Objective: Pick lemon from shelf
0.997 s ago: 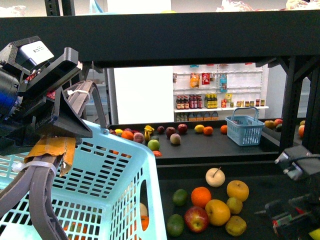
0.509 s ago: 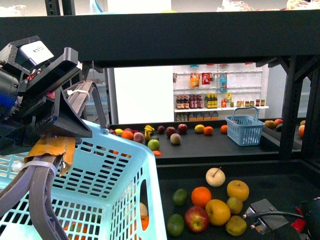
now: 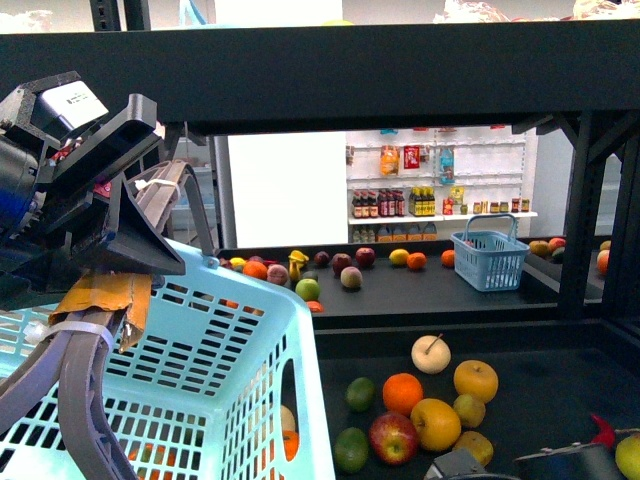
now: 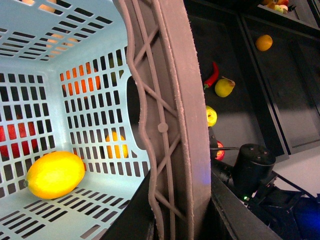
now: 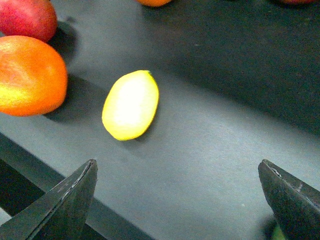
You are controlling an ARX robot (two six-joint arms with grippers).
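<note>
A yellow lemon (image 5: 131,105) lies on the black shelf tier (image 5: 215,150), a short way beyond my right gripper (image 5: 177,167). That gripper is open and empty, with the lemon off to one side of the gap between its jaws. Only the right arm's back (image 3: 560,463) shows at the bottom edge of the front view. My left gripper (image 3: 120,262) is shut on the grey basket handle (image 4: 170,125) and holds the light blue basket (image 3: 230,380) up at the left. Another lemon (image 4: 55,174) lies inside the basket.
An orange-red fruit (image 5: 30,75) and a red apple (image 5: 25,17) lie close to the lemon. A pile of fruit (image 3: 420,405) sits on the lower tier, with a red chili (image 3: 603,430) at the right. The shelf's black top beam (image 3: 350,70) and upright (image 3: 580,220) frame the opening.
My right arm has dropped from the right side to the bottom edge of the front view, moving left. The left gripper and basket have not moved.
</note>
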